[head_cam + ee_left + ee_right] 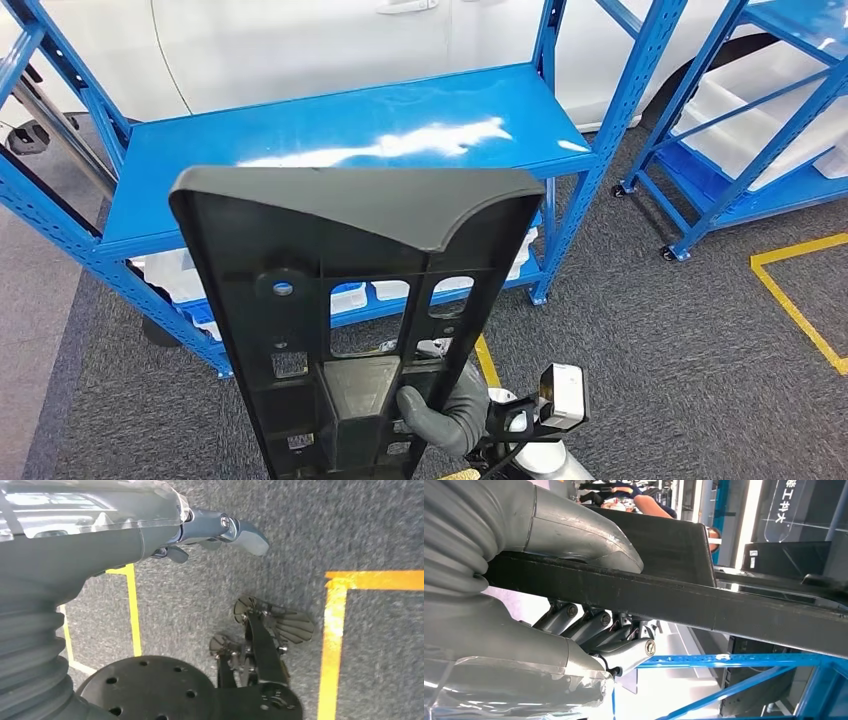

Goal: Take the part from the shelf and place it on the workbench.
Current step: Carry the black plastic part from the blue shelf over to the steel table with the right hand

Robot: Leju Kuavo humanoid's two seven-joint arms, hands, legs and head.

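Observation:
The part (350,260) is a large black plastic panel with cut-outs and a curved upper lip. It stands upright close in front of me, above the grey carpet and in front of the blue shelf (330,130), whose top board is bare. My right hand (450,415) grips its lower right edge. In the right wrist view the thumb (589,545) lies over the part's rim (674,600) and the fingers (589,627) curl under it. My left hand (215,530) hangs over the carpet with its fingers apart and holds nothing.
White bins (170,275) sit on the shelf's lower level. A second blue shelf (740,130) stands at the right, and a white car (300,50) is behind. Yellow tape lines (790,290) mark the carpet. A person (649,502) is in the far background.

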